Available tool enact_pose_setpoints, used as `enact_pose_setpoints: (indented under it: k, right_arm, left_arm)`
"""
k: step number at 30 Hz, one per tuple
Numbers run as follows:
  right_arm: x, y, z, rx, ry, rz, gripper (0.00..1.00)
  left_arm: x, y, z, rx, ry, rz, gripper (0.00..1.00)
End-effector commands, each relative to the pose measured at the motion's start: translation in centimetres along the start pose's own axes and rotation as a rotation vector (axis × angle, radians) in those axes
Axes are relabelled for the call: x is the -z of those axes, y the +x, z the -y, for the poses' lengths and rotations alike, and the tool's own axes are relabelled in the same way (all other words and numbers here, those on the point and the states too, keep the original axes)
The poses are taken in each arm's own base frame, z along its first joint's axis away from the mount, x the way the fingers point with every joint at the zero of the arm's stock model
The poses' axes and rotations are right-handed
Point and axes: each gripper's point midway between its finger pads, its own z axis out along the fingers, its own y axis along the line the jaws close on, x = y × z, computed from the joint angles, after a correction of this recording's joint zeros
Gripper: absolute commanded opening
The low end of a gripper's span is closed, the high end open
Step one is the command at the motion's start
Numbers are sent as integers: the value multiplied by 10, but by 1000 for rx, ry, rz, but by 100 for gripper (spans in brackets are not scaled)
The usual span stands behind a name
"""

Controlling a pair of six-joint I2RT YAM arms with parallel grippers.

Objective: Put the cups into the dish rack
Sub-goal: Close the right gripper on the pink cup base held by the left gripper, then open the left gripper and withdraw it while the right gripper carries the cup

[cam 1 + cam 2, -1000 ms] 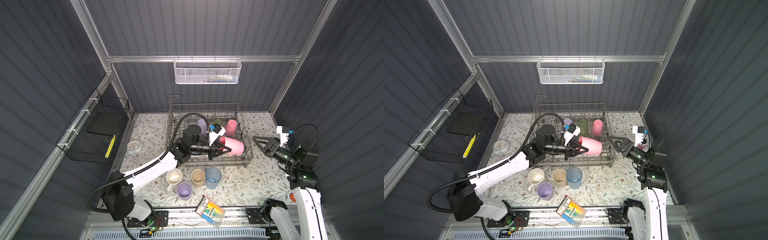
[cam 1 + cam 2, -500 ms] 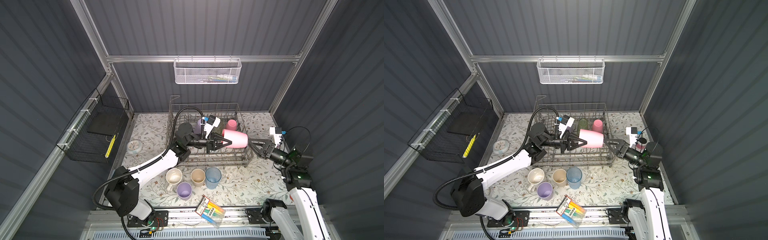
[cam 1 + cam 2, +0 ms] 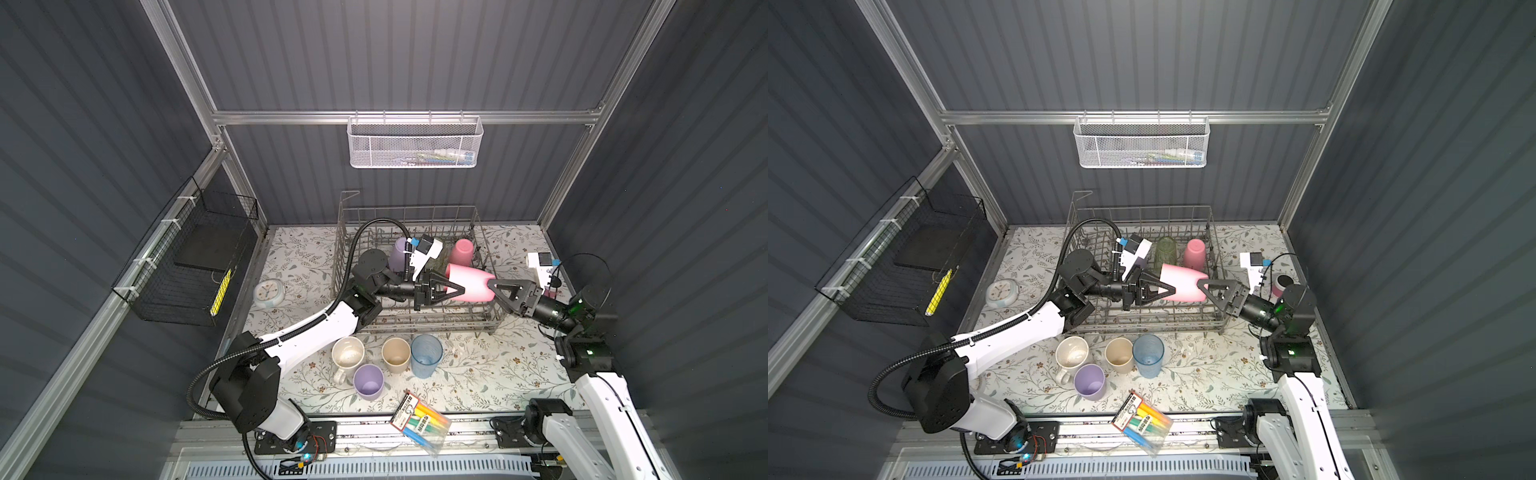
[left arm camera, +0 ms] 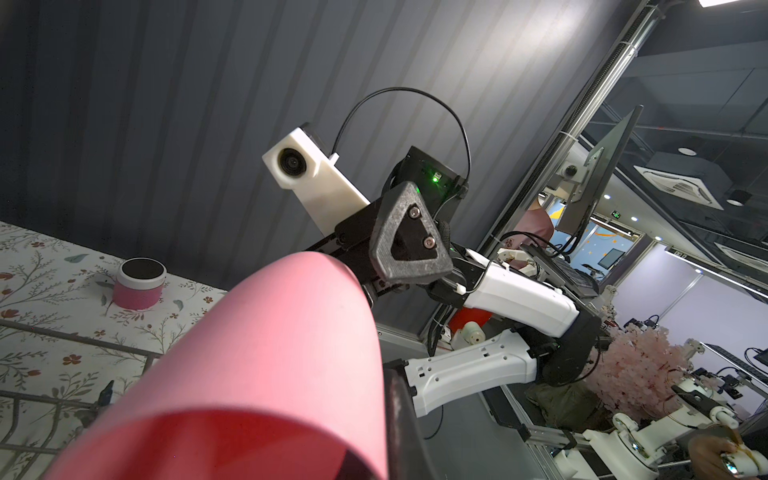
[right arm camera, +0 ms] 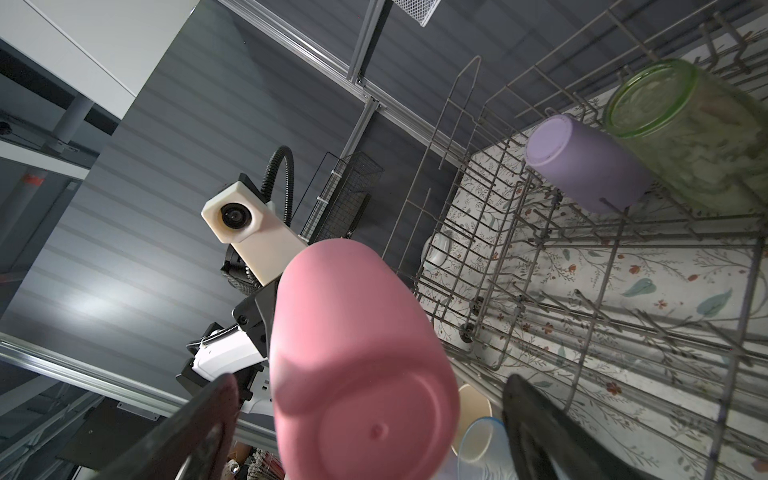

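Matte pink cup (image 3: 473,283) horizontal; left fingers (image 3: 457,286) clamp rim; right fingers (image 3: 498,286) spread, flanking base.

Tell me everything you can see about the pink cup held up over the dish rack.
The pink cup is plain, opaque, plastic-looking and handleless, with a rounded base and a centre dimple. It lies horizontal above the dish rack, gripped at its open rim by the left gripper. The fingers of the open right gripper flank its base; contact is unclear.
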Motion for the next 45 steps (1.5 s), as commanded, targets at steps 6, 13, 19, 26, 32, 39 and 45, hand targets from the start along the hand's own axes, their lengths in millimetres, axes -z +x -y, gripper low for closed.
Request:
enact_pose_setpoints:
  k: [6, 13, 19, 26, 32, 39, 45]
  right_arm:
    - [-13, -1, -12, 36, -53, -3, 99]
    - [-23, -2, -18, 43, -80, -20, 97]
    - [-28, 1, -20, 47, -92, -39, 96]
    - [-32, 5, -21, 53, -99, -59, 86]
    - [-32, 5, -22, 55, -101, -57, 71]
    - [-31, 2, -24, 62, -98, -44, 54]
    - [-26, 1, -23, 110, -42, -21, 47]
  left_arm:
    - [-2, 0, 8, -17, 45, -8, 0]
    - [-3, 1, 9, -6, 66, -15, 0]
    - [-5, 3, 6, 7, 78, -21, 0]
    - [-5, 4, 6, 7, 81, -17, 0]
    - [-6, 5, 5, 9, 84, -22, 0]
    - [-5, 6, 6, 15, 83, -27, 9]
    - [-3, 4, 7, 6, 51, -31, 47]
